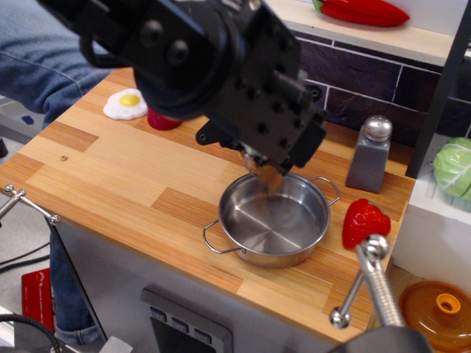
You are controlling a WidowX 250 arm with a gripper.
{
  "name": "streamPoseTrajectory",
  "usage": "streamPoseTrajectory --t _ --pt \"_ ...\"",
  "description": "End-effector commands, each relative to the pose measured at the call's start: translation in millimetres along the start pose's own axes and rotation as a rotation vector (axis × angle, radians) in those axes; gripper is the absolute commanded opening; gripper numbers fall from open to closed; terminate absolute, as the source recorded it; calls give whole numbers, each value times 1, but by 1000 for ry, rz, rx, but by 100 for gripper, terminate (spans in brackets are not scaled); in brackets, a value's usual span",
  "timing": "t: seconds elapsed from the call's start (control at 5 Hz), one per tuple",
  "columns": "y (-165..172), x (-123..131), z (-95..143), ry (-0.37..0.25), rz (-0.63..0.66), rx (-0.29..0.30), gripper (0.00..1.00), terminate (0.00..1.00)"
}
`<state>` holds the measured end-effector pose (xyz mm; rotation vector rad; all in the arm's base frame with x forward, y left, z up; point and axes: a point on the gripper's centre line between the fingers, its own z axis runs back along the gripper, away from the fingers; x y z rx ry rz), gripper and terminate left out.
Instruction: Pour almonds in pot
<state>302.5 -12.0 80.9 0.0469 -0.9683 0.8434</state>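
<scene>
The shiny steel pot (pixel 239 257) with two wire loop handles stands on the wooden counter at centre right, and its inside looks bare. My gripper (pixel 262 159) is above the pot's far rim, mostly hidden behind the black wrist. It is shut on the clear jar of almonds (pixel 266 175). Only the jar's lower end shows under the wrist, tipped down into the pot's far side. The almonds themselves are hard to make out.
A grey metal-topped shaker (pixel 370 154) and a red strawberry (pixel 365 222) stand right of the pot. A fried egg (pixel 125 104) and a red cup (pixel 157 120) sit at the back left. An orange lidded pot (pixel 440 312) is at the lower right, and a metal rod (pixel 370 283) is in front.
</scene>
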Motion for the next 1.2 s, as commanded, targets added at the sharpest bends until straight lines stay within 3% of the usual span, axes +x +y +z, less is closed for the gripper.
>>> streamPoseTrajectory --t 0.0,0.4,0.6,0.8,1.0 --pt "-13 5 4 -73 30 -67 0 0" --pt "-17 12 12 -133 3 -146 0 0" --pt "-14 10 13 -123 1 -144 0 0" --pt "-12 12 12 -70 1 -126 0 0" --pt "-12 13 9 -29 -1 -91 0 100"
